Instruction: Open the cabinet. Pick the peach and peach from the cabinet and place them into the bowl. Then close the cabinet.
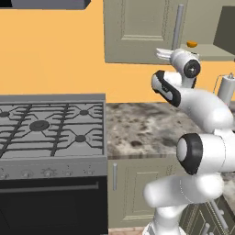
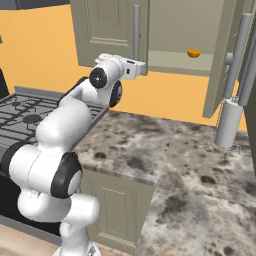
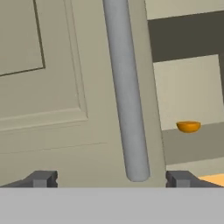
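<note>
Hand view close on cabinet (image 3: pixel 52 87)

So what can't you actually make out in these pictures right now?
- Second peach: one orange peach shows on the cabinet floor; the closed left door hides the rest inside.
- Peach's far side, hand view: turned away from the camera.
- Fingers: tips alone show at the bottom, hand view.
</note>
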You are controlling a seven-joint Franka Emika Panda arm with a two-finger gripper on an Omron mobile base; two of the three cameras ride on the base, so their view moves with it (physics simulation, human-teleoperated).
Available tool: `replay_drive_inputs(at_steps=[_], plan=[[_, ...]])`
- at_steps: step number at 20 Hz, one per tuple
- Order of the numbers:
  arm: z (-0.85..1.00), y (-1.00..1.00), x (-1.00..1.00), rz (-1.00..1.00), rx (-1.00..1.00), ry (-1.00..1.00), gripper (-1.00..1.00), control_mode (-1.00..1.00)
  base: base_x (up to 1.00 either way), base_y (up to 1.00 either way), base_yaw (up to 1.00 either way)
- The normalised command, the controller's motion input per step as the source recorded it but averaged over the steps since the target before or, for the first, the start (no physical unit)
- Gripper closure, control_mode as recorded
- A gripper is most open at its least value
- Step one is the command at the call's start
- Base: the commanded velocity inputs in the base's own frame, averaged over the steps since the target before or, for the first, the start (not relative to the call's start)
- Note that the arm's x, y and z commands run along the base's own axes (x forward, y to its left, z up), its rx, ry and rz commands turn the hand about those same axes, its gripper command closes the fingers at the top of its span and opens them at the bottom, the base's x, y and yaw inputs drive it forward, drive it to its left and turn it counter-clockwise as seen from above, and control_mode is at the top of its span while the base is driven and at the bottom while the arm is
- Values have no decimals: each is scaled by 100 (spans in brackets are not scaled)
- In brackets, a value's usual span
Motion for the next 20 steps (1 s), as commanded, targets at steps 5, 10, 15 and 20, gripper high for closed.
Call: replay_drive_inputs(at_steps=[5, 10, 15, 20], plan=[[4, 19, -100, 12, 3, 20, -100, -100, 0, 0, 0], [59, -2, -99, -7, 19, 85, -100, -100, 0, 0, 0], [26, -1, -41, -17, 7, 69, -100, -100, 0, 0, 0], [-70, -9, -77, 0, -1, 1, -100, -100, 0, 0, 0]])
